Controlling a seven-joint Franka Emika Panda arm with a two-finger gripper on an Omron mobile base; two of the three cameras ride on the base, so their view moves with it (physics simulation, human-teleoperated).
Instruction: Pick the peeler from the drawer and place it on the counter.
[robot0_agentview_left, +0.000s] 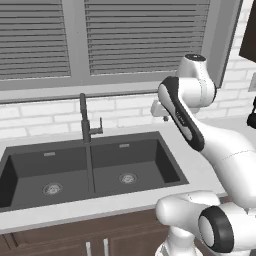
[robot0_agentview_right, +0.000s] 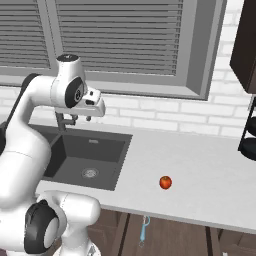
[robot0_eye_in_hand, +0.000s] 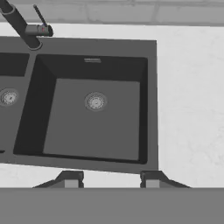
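— Left base view: where is my two-finger gripper?
— High over the off-white counter, beside the sink.

— Right base view?
— The pale blue slender peeler lies in the open brown wooden drawer, below and right of my hand, long axis running away from the base.

— Hand view?
— Fingertips wide apart, holding nothing.

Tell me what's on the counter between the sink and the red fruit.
Nothing: in the right base view the counter is bare from the sink to the red fruit.
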